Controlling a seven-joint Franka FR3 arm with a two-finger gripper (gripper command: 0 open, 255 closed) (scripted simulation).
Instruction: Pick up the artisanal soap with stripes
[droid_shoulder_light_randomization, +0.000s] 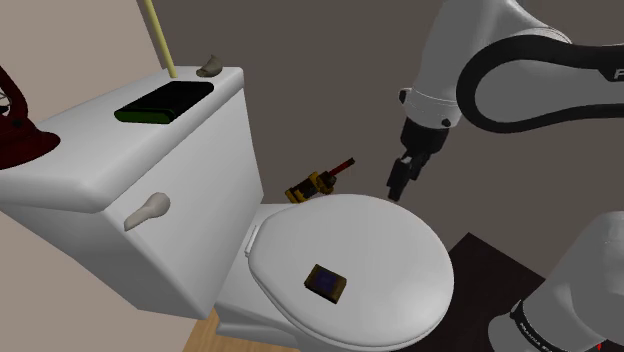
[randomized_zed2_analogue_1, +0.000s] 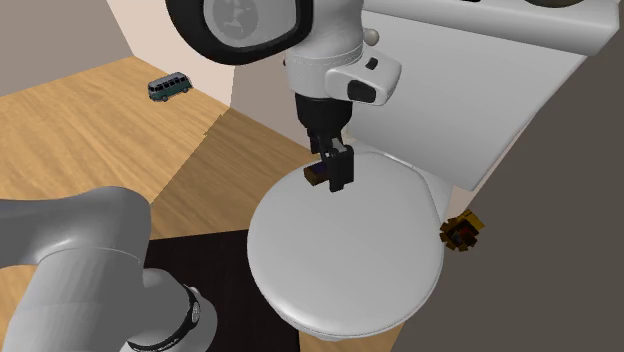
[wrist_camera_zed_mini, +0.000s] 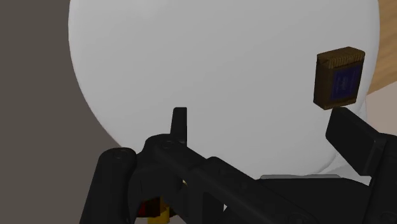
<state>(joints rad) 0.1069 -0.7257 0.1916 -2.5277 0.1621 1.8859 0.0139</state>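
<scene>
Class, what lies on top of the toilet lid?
One small brown soap bar with a dark blue face lies flat on the white lid. The bar's underside is covered.

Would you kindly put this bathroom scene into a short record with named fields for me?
target: brown soap with a blue patch, lying flat on the closed toilet lid
gripper: gripper open, above the lid, apart from the soap, holding nothing
tank top: dark box
floor: yellow-brown toy beside the toilet; toy van on the wooden floor
task state: soap not yet grasped
</scene>
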